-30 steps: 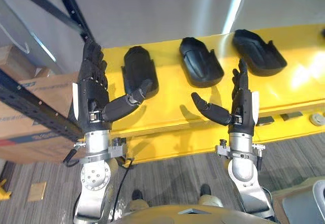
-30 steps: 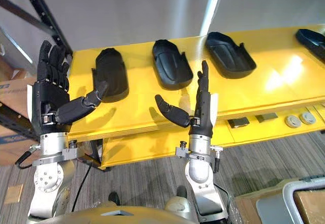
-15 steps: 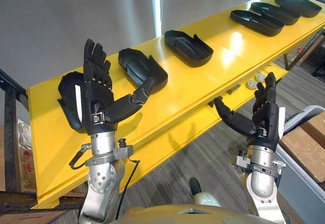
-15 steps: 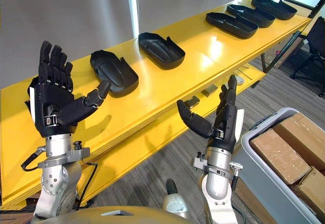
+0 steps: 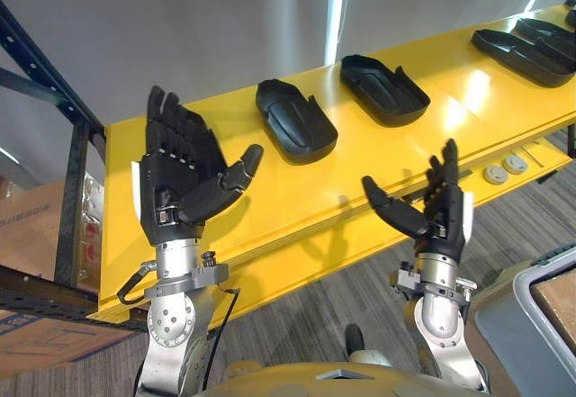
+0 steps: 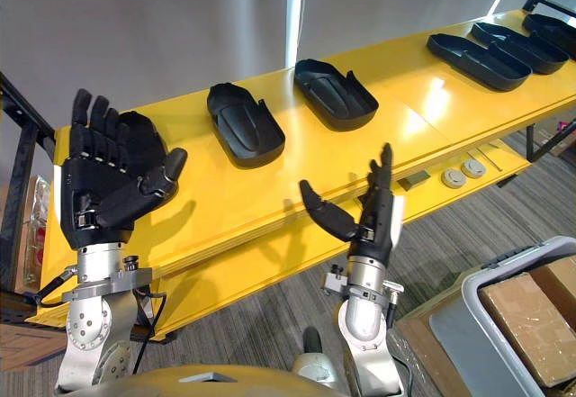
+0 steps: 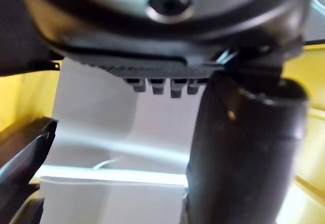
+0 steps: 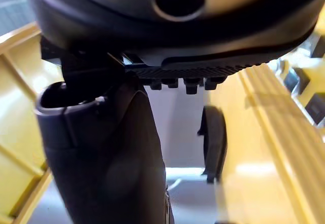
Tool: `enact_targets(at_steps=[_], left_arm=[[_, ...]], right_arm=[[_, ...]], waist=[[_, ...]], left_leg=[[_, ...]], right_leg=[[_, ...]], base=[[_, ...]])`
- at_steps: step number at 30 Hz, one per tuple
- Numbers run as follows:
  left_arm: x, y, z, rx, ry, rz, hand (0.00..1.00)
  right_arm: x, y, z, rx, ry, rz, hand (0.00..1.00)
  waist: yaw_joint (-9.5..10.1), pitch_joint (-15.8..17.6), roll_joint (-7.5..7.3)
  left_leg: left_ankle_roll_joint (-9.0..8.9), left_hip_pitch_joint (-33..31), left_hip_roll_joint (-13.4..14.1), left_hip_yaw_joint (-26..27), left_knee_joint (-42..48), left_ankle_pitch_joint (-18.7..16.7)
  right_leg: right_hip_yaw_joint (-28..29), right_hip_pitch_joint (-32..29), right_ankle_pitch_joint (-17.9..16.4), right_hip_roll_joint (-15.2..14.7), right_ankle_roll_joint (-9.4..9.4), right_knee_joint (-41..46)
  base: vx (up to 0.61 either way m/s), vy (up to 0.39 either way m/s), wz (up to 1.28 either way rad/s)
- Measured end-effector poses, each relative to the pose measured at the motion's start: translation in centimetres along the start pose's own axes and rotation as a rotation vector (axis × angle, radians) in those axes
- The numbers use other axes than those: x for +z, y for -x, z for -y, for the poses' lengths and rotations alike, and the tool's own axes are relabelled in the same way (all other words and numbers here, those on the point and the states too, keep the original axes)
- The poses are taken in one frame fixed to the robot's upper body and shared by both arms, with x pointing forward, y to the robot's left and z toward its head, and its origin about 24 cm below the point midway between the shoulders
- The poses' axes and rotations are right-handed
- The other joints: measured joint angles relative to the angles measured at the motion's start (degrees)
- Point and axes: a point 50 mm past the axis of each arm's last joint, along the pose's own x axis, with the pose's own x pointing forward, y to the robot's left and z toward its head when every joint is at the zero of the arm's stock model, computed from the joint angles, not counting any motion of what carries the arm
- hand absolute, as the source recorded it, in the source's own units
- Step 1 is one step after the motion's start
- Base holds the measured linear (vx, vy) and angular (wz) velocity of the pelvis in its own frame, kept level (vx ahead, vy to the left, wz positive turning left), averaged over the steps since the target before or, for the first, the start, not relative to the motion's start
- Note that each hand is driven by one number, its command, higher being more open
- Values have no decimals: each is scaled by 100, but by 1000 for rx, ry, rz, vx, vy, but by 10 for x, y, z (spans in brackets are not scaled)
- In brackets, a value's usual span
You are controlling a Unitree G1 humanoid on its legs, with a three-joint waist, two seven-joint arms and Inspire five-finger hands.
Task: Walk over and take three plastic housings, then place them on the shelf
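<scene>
Right now I am holding both hands up in front of the yellow shelf (image 5: 297, 190), and neither is carrying anything. The left hand (image 5: 184, 181) is spread wide, palm toward me, thumb angled out. The right hand (image 5: 438, 212) is hanging lower by the shelf's front lip, with its fingers straight and its thumb out to the side. The housings are lying on the shelf top. The nearest housing (image 5: 295, 120) is sitting right behind the left fingers, the second housing (image 5: 384, 89) is beside it, and further housings (image 6: 477, 59) are lined up well along the board.

I am worrying about a careless sweep here. With the left fingers so near that first piece, a sideways swing could knock it, and I am guessing it would skate on that glossy painted surface. The right hand, if raised, could clip the lip. I am also minding the grey bin (image 6: 517, 257) by my right side.

The housings are looking like matte black moulded plastic. They are shallow, elongated shells, rounded at one end with raised walls, probably light and stiff. The shelf is shining, smooth and hard.
</scene>
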Motion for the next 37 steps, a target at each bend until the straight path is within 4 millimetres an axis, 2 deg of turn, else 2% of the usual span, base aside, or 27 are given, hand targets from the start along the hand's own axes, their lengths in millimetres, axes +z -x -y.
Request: enact_targets(at_steps=[2,4,6,7,9,11,14,17,20,22,25,26,27,29,30,31,32,33,37], left_arm=[[-3,4,17,-220,91,-28,100],[-5,10,33,-413,116,-46,100],[-11,24,59,-706,181,-112,100],[-14,28,66,-783,200,-141,100],[-40,44,90,-1049,255,-331,100],[-64,60,94,-1128,274,-533,100],[-94,84,84,-1118,292,-817,100],[-102,95,73,-1140,268,-938,100],[-105,101,71,-1166,279,-999,100],[-114,107,67,-1121,270,-1072,100],[-147,124,46,-871,202,-1245,100],[-161,129,28,-709,146,-1315,100],[-167,132,18,-636,103,-1342,100],[-180,142,-30,-374,-107,-1409,100],[-181,145,-40,-322,-152,-1420,100],[-181,152,-63,-197,-244,-1437,100],[-180,155,-72,-148,-272,-1441,100],[-177,163,-89,-52,-352,-1443,100],[-170,186,-105,93,-415,-1467,100]], right_arm=[[-13,-1,13,-103,44,-57,100],[-21,0,19,-145,75,-82,100],[-31,-1,23,-187,106,-115,100],[-33,-1,24,-201,112,-121,100],[-41,0,31,-253,178,-122,100],[-45,-1,32,-269,198,-122,100],[-59,2,40,-288,232,-165,100],[-82,12,55,-324,285,-280,100],[-102,24,64,-303,301,-397,100],[-114,31,66,-257,288,-481,100],[-139,51,68,-139,280,-679,100],[-152,63,69,-72,294,-791,100],[-158,69,69,-43,300,-848,100],[-177,97,70,20,279,-1043,100],[-180,103,70,26,260,-1084,100],[-184,112,76,12,222,-1149,100],[-185,115,77,10,218,-1165,100],[-188,123,78,2,185,-1215,100],[-192,139,83,-37,110,-1311,100]], waist=[[0,-9,10],[-31,-17,21],[-133,-56,60],[-148,-77,78],[-157,-173,103],[-243,-240,133],[-306,-290,127],[-282,-292,66],[-290,-305,24],[-306,-300,14],[-313,-306,-24],[-300,-281,-69],[-291,-266,-92],[-215,-208,-184],[-186,-204,-179],[-100,-170,-245],[-77,-163,-272],[-25,-130,-341],[56,-121,-411]], left_leg=[[-3,1,-14,-1,-55,37],[-10,4,-18,1,-81,53],[-11,5,-17,17,-85,54],[-11,7,-17,28,-86,54],[-12,10,-14,48,-90,54],[-12,10,-10,70,-89,54],[-12,10,3,152,-111,57],[23,17,-12,211,-222,114],[-17,39,-17,224,-305,191],[-35,114,-18,246,-411,248],[-42,131,-17,219,-486,294],[-46,130,-11,168,-492,309],[-50,130,-6,136,-491,316],[-58,126,1,30,-491,342],[-59,131,0,11,-488,348],[-57,133,-12,-38,-485,351],[-57,137,-16,-65,-482,354],[-58,187,-25,-128,-485,362],[-59,315,-43,-191,-521,368]], right_leg=[[-39,-1,-4,-21,-3,0],[-52,-3,-6,-29,-4,-2],[-52,-6,-6,-32,-4,-4],[-48,-10,-5,-32,-4,-4],[-47,-11,-5,-34,-3,-6],[-44,-17,-5,-33,-3,-7],[-27,-34,-7,-37,-3,-11],[-42,-51,-14,-73,-15,-11],[-59,-61,-7,-79,-4,-13],[-59,-50,-4,-75,0,-15],[-98,-50,-9,-74,-2,-19],[-146,-25,-18,-74,-9,-19],[-184,-2,-25,-74,-15,-19],[-288,59,-37,-79,-21,-19],[-307,83,-38,-84,-21,-19],[-350,122,-44,-105,-15,-19],[-373,145,-46,-111,-15,-19],[-442,233,-70,-127,-8,-19],[-536,407,-126,-155,10,-19]], base=[[-24,14,7],[-8,6,2],[0,0,0],[0,0,0],[0,0,0],[0,0,0],[-32,8,-2],[-31,11,6],[-5,3,1],[0,0,0],[3,1,5],[-8,-6,14],[-15,-11,23],[-20,-8,22],[-24,2,19],[-25,11,15],[-25,16,22],[-16,15,17],[-12,15,11]])
